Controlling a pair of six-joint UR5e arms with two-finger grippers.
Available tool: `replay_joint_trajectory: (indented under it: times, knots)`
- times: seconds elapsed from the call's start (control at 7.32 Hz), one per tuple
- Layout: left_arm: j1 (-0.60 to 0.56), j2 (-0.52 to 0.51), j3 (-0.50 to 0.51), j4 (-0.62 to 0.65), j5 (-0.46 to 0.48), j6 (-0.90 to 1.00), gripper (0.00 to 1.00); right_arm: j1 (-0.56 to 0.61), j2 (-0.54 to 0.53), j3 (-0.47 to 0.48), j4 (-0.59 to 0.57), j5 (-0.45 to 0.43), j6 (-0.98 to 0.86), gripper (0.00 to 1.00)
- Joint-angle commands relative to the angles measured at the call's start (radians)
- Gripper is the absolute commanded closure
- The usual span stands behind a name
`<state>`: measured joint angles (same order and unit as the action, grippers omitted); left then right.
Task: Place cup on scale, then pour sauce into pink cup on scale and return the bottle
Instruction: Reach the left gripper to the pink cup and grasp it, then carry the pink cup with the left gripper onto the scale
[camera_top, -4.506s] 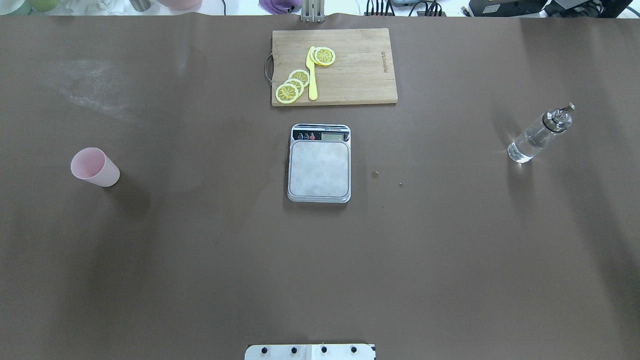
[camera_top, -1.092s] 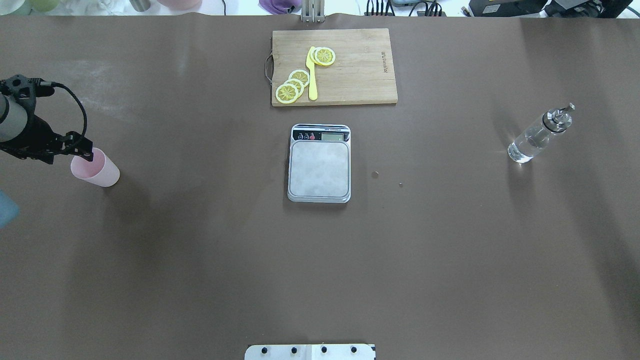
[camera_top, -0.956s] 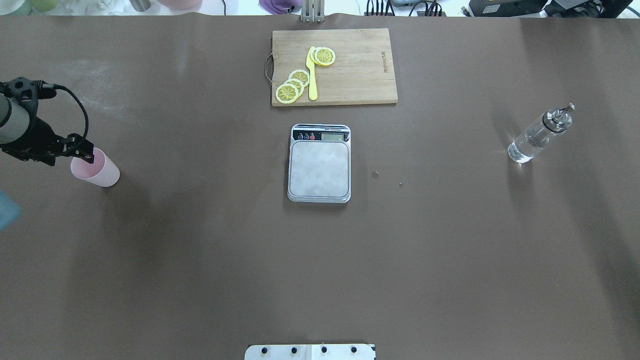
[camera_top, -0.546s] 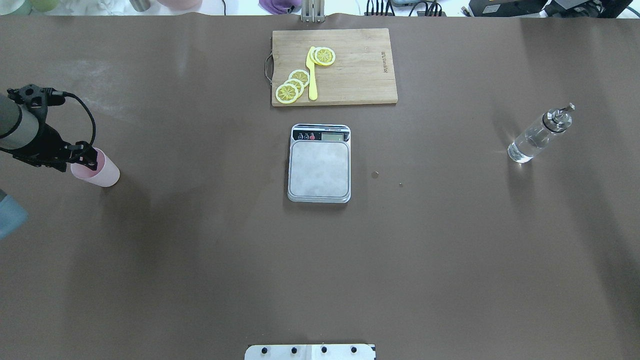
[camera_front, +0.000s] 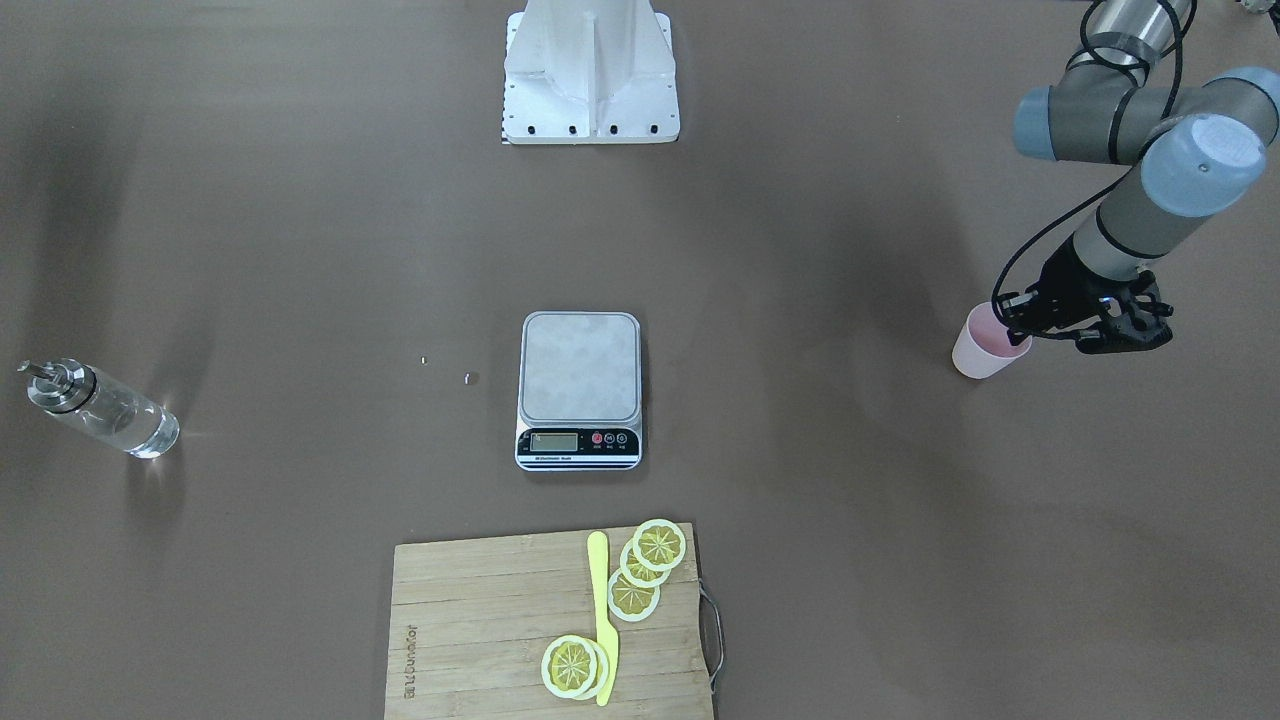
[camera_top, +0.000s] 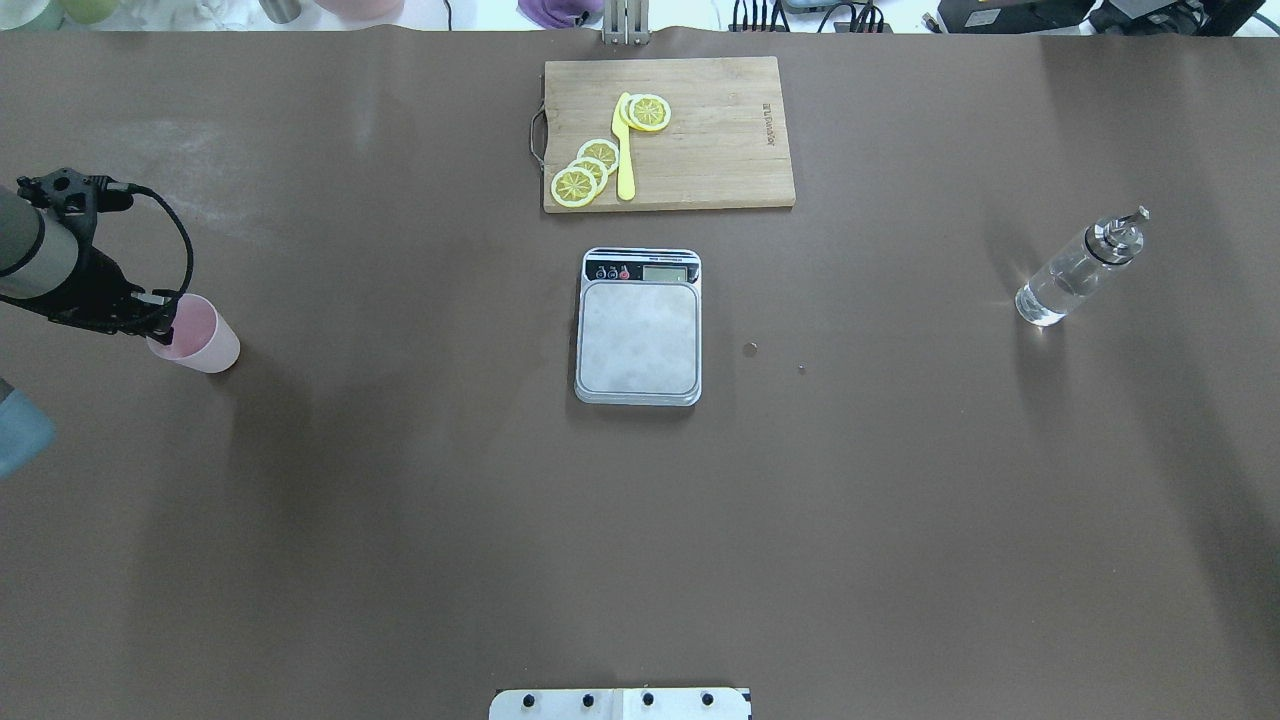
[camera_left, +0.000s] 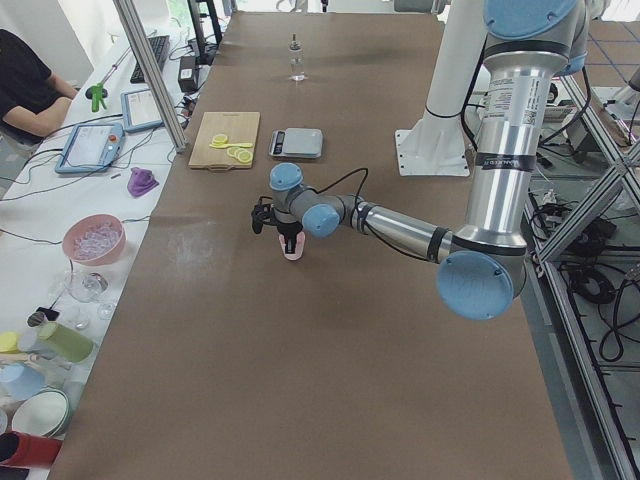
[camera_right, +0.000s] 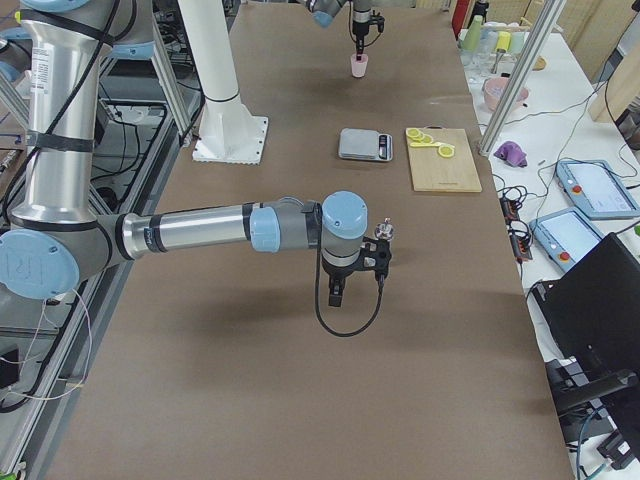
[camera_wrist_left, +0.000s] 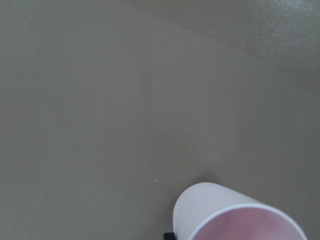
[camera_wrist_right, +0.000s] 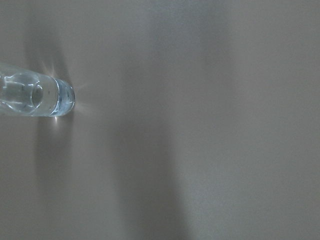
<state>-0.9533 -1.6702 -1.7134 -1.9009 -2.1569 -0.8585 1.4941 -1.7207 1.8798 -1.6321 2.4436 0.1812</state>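
Note:
The pale pink cup (camera_top: 205, 345) stands upright at the table's far left, also in the front view (camera_front: 982, 352) and the left wrist view (camera_wrist_left: 225, 215). My left gripper (camera_top: 165, 318) is down at the cup's rim, its fingers over the wall nearest the arm. I cannot tell whether it grips. The scale (camera_top: 638, 335) sits mid-table with its platform bare. The glass bottle (camera_top: 1075, 272) of clear sauce stands at the far right, also in the right wrist view (camera_wrist_right: 35, 95). My right gripper (camera_right: 340, 292) hangs next to the bottle. It is open.
A wooden cutting board (camera_top: 700, 150) with lemon slices (camera_top: 585, 172) and a yellow knife (camera_top: 624, 150) lies beyond the scale. Two small specks (camera_top: 750, 348) lie on the brown table right of the scale. The robot base plate (camera_top: 620, 704) is at the near edge.
My left arm came in from the left, reached the cup and lowered its fingers onto the rim. The cup's top has shifted slightly. Scale and bottle have not moved.

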Motion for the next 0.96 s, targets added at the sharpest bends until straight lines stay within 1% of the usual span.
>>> replay_joint_trajectory:
  times: [0.0,0.14,0.27,0.41,0.55,0.82]
  knots:
    - [-0.069,-0.009,-0.067,0.078,-0.049,0.001,1.00,0.000,0.001,0.002,0.000,0.000,-0.005,0.00]
    - [-0.088,-0.054,-0.105,0.159,-0.061,-0.001,1.00,0.000,0.001,0.004,0.000,0.000,-0.005,0.00]
    - [-0.088,-0.166,-0.118,0.304,-0.061,-0.014,1.00,0.000,0.001,0.005,0.002,-0.002,-0.006,0.00]
    - [-0.085,-0.309,-0.121,0.473,-0.061,-0.027,1.00,0.000,0.003,0.012,0.002,-0.002,-0.006,0.00]
    - [-0.073,-0.401,-0.127,0.535,-0.064,-0.150,1.00,0.000,0.003,0.013,0.002,-0.002,-0.005,0.00]
    - [0.080,-0.561,-0.086,0.536,-0.049,-0.436,1.00,0.000,0.007,0.013,0.002,-0.002,-0.003,0.00]
